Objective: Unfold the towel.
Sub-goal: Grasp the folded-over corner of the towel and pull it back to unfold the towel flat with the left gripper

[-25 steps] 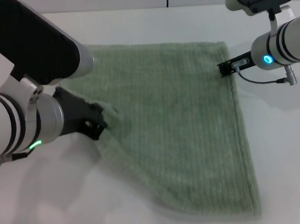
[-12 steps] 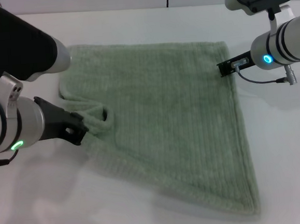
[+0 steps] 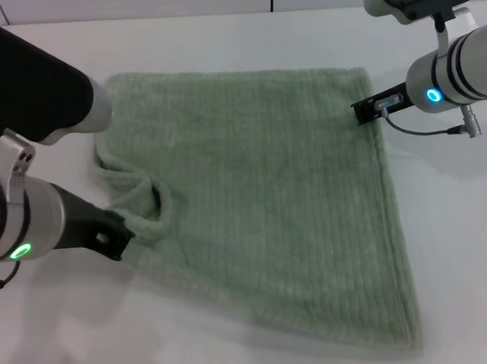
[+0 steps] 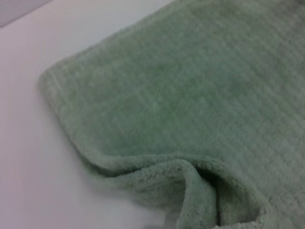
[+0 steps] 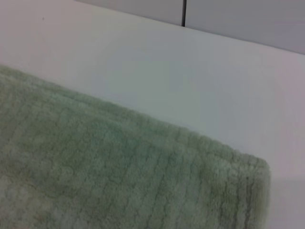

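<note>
Head view: towel (image 3: 271, 205) spread almost flat on the white table (image 3: 467, 240), one raised fold left near the left gripper (image 3: 117, 240). Left gripper at the towel's left edge, apparently pinching that fold; cannot tell for sure. Right gripper (image 3: 371, 109) pressed at the towel's far right corner, grip state impossible to tell. Risk: a slipping pinch dropping the fold back, or an over-hard pull dragging the whole towel from under the right gripper.

Left wrist view: rounded towel corner flat, thick curled fold bunched close to the camera; no fingers visible.

Right wrist view: towel corner lying flat on the table; no fingers visible.
</note>
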